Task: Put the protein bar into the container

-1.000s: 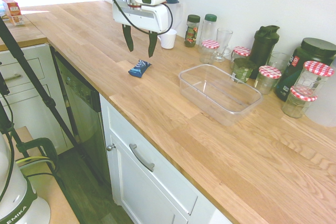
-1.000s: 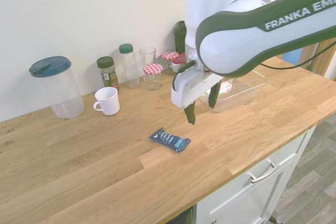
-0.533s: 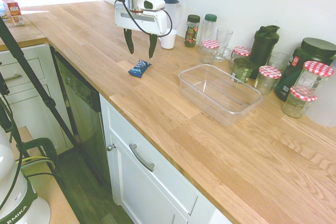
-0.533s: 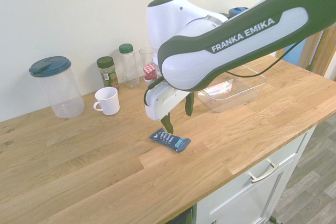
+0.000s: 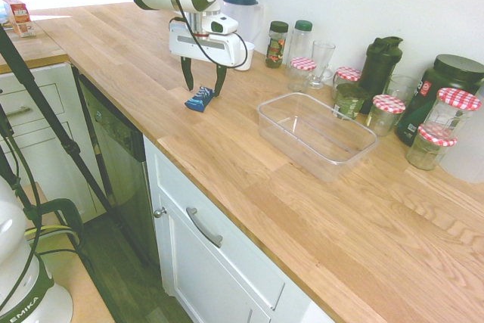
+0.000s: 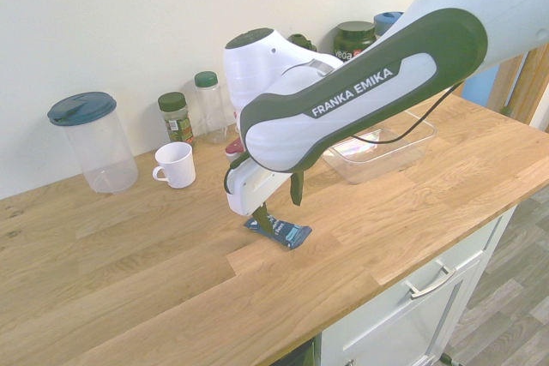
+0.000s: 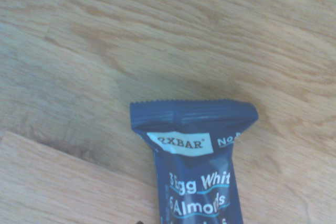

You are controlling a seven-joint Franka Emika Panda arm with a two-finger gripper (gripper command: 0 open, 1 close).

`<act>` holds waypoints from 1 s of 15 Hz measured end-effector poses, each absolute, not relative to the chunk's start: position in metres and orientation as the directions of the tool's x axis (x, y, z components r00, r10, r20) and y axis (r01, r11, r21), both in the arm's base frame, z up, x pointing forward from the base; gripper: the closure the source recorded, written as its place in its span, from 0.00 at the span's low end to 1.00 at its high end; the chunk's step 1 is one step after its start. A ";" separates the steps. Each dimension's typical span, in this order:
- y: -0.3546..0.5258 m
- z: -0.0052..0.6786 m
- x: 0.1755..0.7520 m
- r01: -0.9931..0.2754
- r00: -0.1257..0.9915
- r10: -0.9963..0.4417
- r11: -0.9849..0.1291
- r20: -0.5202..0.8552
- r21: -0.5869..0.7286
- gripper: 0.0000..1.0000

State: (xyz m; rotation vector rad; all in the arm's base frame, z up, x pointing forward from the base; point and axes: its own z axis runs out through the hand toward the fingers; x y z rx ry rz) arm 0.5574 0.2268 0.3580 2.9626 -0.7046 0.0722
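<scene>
Currently, the gripper (image 5: pixel 203 91) is spread; the protein bar (image 5: pixel 200 99) lies on the worktop (image 5: pixel 249 187).

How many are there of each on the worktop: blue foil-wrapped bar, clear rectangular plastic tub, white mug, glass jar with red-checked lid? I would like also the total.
Blue foil-wrapped bar: 1
Clear rectangular plastic tub: 1
White mug: 1
Glass jars with red-checked lids: 5
Total: 8

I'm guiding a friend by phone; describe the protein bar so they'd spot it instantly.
On the wooden counter, find the big clear rectangular tub. From it, go along the counter toward the white mug; the bar lies flat, beneath the open gripper. Unlike the upright jars and mug, it's a small dark-blue crimped wrapper with white print.
</scene>
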 end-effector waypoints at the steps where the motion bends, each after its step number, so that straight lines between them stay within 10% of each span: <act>1: 0.227 0.355 0.560 -0.451 0.892 -0.447 -0.889 0.067 0.081 0.00; 11: 0.235 0.340 0.575 -0.461 0.887 -0.458 -0.885 0.055 0.071 0.00; 12: 0.235 0.339 0.577 -0.462 0.887 -0.459 -0.884 0.054 0.071 1.00; 15: 0.236 0.333 0.582 -0.466 0.885 -0.464 -0.882 0.049 0.072 1.00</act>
